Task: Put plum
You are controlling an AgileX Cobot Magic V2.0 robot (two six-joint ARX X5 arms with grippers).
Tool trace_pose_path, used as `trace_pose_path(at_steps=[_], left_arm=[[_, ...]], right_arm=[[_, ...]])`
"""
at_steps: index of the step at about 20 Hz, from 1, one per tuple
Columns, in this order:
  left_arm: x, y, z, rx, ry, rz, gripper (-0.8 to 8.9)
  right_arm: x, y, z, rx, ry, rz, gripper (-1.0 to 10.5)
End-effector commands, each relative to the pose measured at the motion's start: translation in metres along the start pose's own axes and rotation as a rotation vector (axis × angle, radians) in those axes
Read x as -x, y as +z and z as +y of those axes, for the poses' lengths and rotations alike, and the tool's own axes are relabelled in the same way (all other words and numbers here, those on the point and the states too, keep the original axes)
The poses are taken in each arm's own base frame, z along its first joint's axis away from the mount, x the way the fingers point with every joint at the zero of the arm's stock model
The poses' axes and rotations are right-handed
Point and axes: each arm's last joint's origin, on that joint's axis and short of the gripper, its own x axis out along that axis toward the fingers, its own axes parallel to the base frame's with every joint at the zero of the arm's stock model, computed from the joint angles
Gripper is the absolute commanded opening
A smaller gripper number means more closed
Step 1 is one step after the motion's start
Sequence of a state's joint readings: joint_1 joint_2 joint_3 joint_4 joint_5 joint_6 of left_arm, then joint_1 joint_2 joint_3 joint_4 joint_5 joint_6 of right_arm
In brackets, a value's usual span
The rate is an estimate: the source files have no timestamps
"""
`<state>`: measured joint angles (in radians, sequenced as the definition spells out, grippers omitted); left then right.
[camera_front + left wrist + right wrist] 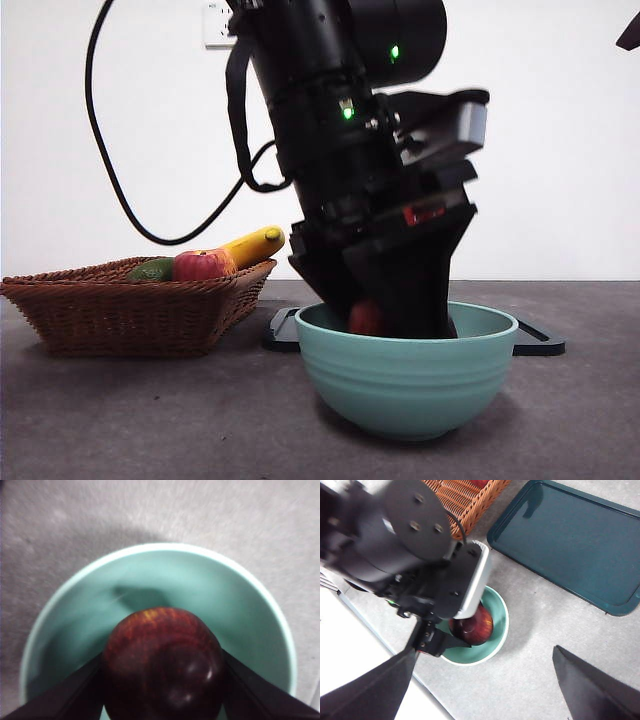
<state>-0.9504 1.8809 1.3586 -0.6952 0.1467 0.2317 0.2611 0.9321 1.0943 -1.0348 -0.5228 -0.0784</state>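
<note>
The plum [162, 662] is a glossy dark maroon round fruit. My left gripper [162, 680] is shut on it, one black jaw on each side. It holds the plum inside the rim of a teal bowl [240, 610]. In the front view the left gripper [400, 305] reaches down into the bowl [405, 385] and the plum [366, 318] shows just above the rim. The right wrist view shows the plum [472, 626] over the bowl [496, 607] from high above. My right gripper [485, 690] is open, empty and well above the table.
A wicker basket [130, 310] stands at the left with a red apple [200, 266], a green fruit [152, 270] and a banana [255, 244]. A dark green tray [570, 545] lies flat behind the bowl. A black cable [110, 170] hangs from the left arm.
</note>
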Motion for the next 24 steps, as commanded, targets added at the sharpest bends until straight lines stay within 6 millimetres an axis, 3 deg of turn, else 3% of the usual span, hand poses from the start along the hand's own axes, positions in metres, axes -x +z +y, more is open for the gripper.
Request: trace_pose_path(at_steps=[1,5,11,14,17,20,24], left_arm=[[-0.003,0.008,-0.005,-0.039,-0.001,-0.018,2.49],[-0.003,0.007,-0.006,-0.039,-0.002,-0.014,3.76],[-0.002,0.008,-0.008,-0.042,-0.004,-0.015,3.75],[0.011,0.012,-0.008,-0.040,0.006,-0.054,3.75],[0.040,0.019,-0.007,-0.023,0.028,-0.138,3.75],[0.080,0.022,0.001,0.024,0.065,-0.249,3.75],[0.141,0.006,0.021,0.139,0.136,-0.394,3.75]], right_arm=[[0.002,0.005,0.001,0.013,0.002,-0.016,4.4],[0.002,0.005,0.001,0.013,0.002,-0.016,4.4],[0.002,0.005,0.001,0.013,0.002,-0.016,4.4],[0.002,0.005,0.001,0.014,0.002,-0.016,4.4],[0.002,0.005,0.001,0.013,0.002,-0.016,4.4],[0.002,0.005,0.001,0.013,0.002,-0.016,4.4],[0.002,0.005,0.001,0.013,0.002,-0.016,4.4]])
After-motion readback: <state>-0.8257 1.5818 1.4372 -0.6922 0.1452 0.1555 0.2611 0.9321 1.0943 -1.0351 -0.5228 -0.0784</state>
